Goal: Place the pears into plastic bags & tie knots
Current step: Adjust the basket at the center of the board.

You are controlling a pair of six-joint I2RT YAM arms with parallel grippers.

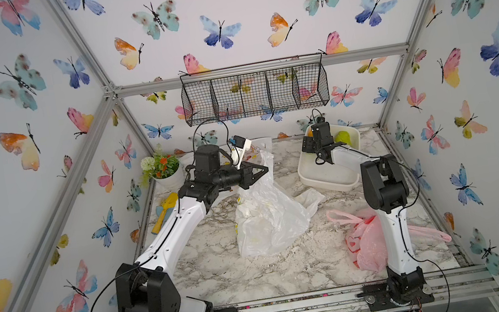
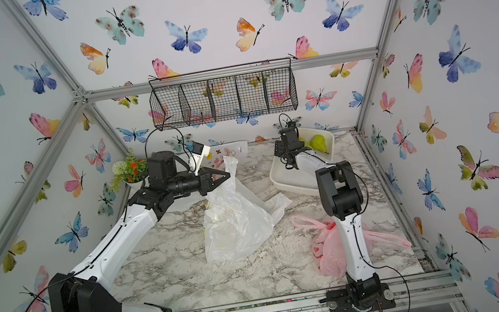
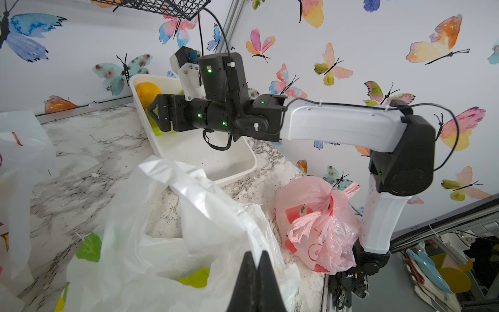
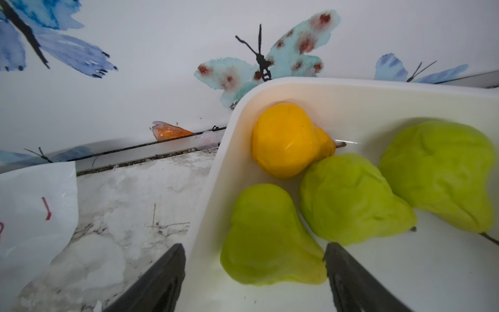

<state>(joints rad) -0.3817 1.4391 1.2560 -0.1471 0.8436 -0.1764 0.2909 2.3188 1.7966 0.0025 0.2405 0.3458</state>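
Observation:
My left gripper [image 1: 265, 170] [image 3: 256, 254] is shut on the rim of the white lemon-print plastic bag [image 1: 268, 221] [image 3: 162, 229], holding it up mid-table. My right gripper [image 4: 255, 247] stands open over the white tub [image 4: 351, 86] [image 1: 322, 182]. One finger is outside the tub wall and the other inside, with a green pear [image 4: 267, 237] between them, untouched. Two more green pears [image 4: 348, 200] [image 4: 437, 173] and a yellow pear [image 4: 286, 140] lie beside it. The pink bag [image 1: 366, 243] [image 3: 321, 224], closed with a knot [image 3: 328, 208], sits by the right arm's base.
The doodle-print bag [image 1: 257, 149] [image 4: 32, 210] lies flat at the back. A flower pot [image 1: 163, 169] stands in the back left corner, and a yellow-and-blue object [image 1: 165, 209] lies at the left edge. A wire basket [image 1: 254, 94] hangs on the back wall.

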